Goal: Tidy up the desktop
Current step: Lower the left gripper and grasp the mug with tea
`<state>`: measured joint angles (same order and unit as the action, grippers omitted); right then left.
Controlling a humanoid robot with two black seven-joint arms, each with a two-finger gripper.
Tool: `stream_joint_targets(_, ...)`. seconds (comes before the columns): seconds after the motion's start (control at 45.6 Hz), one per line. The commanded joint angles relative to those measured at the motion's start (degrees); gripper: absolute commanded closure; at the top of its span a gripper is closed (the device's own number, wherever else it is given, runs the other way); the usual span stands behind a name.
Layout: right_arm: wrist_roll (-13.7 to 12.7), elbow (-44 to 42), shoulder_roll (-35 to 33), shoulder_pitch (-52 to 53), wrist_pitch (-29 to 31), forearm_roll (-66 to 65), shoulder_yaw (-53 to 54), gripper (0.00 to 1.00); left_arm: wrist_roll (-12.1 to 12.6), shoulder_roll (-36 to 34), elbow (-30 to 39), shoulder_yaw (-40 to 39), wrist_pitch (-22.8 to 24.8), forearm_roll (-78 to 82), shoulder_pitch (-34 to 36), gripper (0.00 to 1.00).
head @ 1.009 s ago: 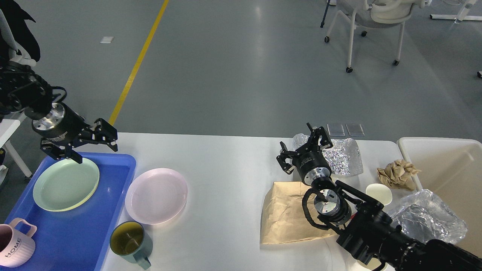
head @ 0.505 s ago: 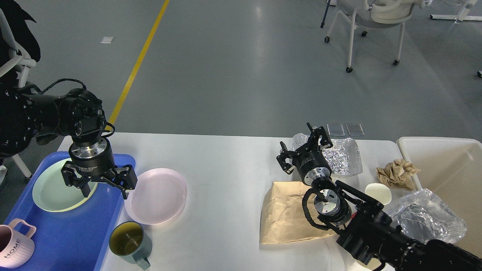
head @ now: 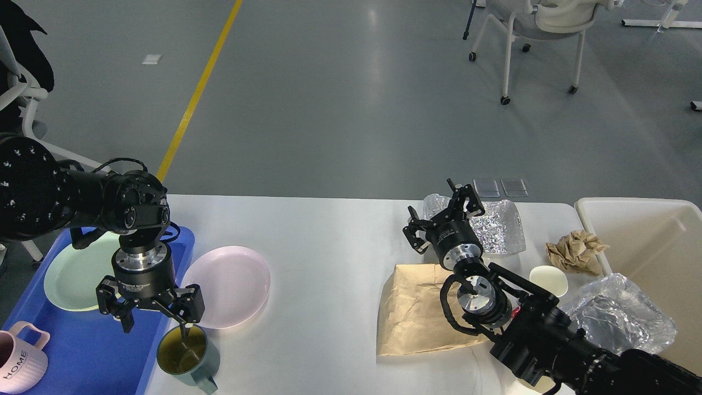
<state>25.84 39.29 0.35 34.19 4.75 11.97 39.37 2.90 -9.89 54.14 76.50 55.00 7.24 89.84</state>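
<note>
1. The desktop [head: 329, 258] fills the middle of your view, with the blue tray [head: 82, 351] overlapping its left end and the cream bin [head: 658, 230] at its right end. Dishes lie left, litter right, so mixing the two destinations is your broad risk.

2. Your left gripper [head: 156, 321] hangs just over the green mug [head: 186, 356] at the near left, jaws spread wide and holding nothing. One fingertip points into the mug's mouth, the other sits outside toward the tray. If you close on the rim off-centre, the mug can tip or skid off the near edge, which is close.

3. The pink plate [head: 227, 285] lies just right of that gripper; a sideways swing could clip its rim and push it across the surface.

4. The pink mug [head: 19, 359] and green plate [head: 71, 274] already crowd the tray; set the mug down carelessly and it knocks into them.

5. Your right gripper [head: 444, 219] is open and empty over the foil tray [head: 493, 227], far right. Foil crushes and slips easily.

6. The right arm hangs above the brown paper bag [head: 411, 312]; pulling back too low could drag it. The crumpled paper [head: 573, 249], white lid [head: 548, 280] and plastic wrap [head: 620, 318] are light and scatter readily.
</note>
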Motion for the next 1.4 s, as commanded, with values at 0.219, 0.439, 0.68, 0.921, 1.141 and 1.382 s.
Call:
stream_joint_targets(0.219, 0.0, 0.0, 0.0, 0.0, 0.0, 0.0, 0.0, 0.00, 2.9, -0.3, -1.7, -0.1, 0.0, -0.1, -4.3, 0.10)
stream_joint_targets(0.439, 0.0, 0.0, 0.0, 0.0, 0.0, 0.0, 0.0, 0.00, 2.9, 0.5, -7.8, -2.2, 0.0, -0.1, -8.1, 0.12)
stream_joint_targets(0.68, 0.0, 0.0, 0.0, 0.0, 0.0, 0.0, 0.0, 0.00, 2.9, 0.7, -8.8, -7.1, 0.0, -0.2, -10.1, 0.45)
stream_joint_targets(0.921, 0.0, 0.0, 0.0, 0.0, 0.0, 0.0, 0.0, 0.00, 2.8, 0.8, -8.7, -7.2, 0.0, -0.1, -10.6, 1.00)
stream_joint_targets(1.141, 0.0, 0.0, 0.0, 0.0, 0.0, 0.1, 0.0, 0.00, 2.8, 0.4, -8.7, -7.6, 0.0, -0.4, -10.9, 1.00)
stream_joint_targets(1.382, 0.0, 0.0, 0.0, 0.0, 0.0, 0.0, 0.0, 0.00, 2.8, -1.0, -6.2, -10.0, 0.0, -0.6, -6.0, 1.00)
